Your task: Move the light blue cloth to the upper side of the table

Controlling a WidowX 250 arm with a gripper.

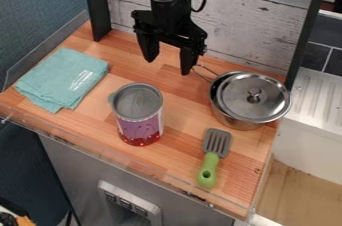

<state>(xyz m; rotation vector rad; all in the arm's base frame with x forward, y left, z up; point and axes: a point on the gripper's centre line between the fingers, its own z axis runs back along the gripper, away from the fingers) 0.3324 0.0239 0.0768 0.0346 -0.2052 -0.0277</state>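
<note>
Light blue cloth (pixel 65 79) lies folded at the desk's (pixel 184 112) 10 o'clock; the pincer (pixel 168 66), at 12, hangs with its 2 fingers apart. Pinching only 1 layer could unfold it mid-drag.

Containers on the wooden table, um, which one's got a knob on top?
The silver metal pot, on the right: its shiny lid has a round knob in the middle, while the purple and red can has a grey top without one.

Wooden table (pixel 182 115) with folded cloth (pixel 63 78), canister (pixel 138 116), lidded pot (pixel 246 102), green-handled spatula (pixel 211 160)
</note>
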